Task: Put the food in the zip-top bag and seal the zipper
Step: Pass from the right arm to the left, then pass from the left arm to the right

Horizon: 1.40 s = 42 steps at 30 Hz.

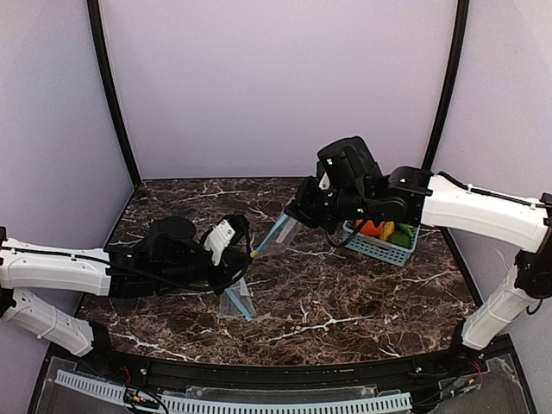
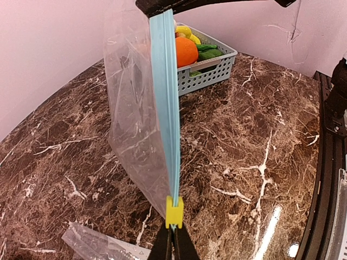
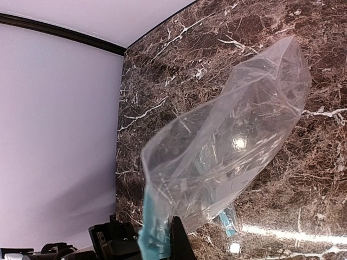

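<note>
A clear zip-top bag [image 1: 276, 235] with a blue zipper strip [image 2: 165, 108] hangs empty in the air between my two grippers. My left gripper [image 2: 174, 241] is shut on the zipper's end, just behind the yellow slider [image 2: 174, 212]. My right gripper [image 1: 297, 214] is shut on the strip's other end [image 3: 152, 233]. The bag's body [image 3: 233, 141] sags to one side. The food lies in a blue basket [image 1: 379, 247]: an orange-red ball [image 2: 185, 51], a yellow piece [image 2: 184, 31] and a green piece [image 2: 209, 51]. A white oblong shows on the bag's body.
A second clear bag with a blue strip [image 1: 239, 300] lies flat on the marble table below the held bag; it also shows in the left wrist view [image 2: 95, 244]. The basket [image 2: 209, 76] stands at the right rear. Pale walls enclose the table.
</note>
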Each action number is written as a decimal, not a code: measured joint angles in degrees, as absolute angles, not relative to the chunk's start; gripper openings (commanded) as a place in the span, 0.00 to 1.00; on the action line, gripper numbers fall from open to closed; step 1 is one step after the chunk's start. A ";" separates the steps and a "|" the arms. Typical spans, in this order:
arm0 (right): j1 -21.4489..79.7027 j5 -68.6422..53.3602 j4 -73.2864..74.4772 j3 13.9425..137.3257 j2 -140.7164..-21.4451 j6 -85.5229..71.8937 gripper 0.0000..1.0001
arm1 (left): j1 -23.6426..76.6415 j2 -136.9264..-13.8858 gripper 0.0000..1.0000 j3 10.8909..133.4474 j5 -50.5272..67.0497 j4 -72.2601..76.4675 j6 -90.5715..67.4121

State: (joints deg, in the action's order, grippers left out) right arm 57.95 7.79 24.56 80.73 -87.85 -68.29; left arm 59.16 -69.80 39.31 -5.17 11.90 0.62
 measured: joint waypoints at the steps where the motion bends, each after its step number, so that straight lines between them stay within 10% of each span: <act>1: 57.95 7.84 24.56 80.64 -87.85 -68.29 0.00 | 59.16 -69.80 0.01 39.31 -5.15 11.88 0.64; 4: 57.95 8.43 24.51 79.96 -87.77 -68.49 0.00 | 59.16 -69.80 0.01 39.31 -5.15 11.66 0.67; 11: 56.90 10.76 24.93 74.83 -83.96 -67.53 0.66 | 59.16 -69.63 0.01 42.61 -1.91 6.61 0.89; 16: 55.66 13.96 25.34 70.78 -76.79 -61.91 0.82 | 59.16 -69.54 0.01 48.42 2.59 -1.15 2.22; 27: 55.44 15.42 21.45 62.76 -58.41 -36.73 0.94 | 58.98 -72.18 0.01 58.41 14.81 -20.23 10.57; 42: 55.46 -18.02 30.35 67.35 -71.64 -10.24 0.75 | 56.71 -78.96 0.01 62.19 30.48 -29.02 20.60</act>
State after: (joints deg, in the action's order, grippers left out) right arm 55.46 -18.02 30.35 67.35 -71.64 -10.24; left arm 56.71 -78.96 62.19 30.48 -29.02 20.60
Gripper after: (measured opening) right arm 0.784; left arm 0.010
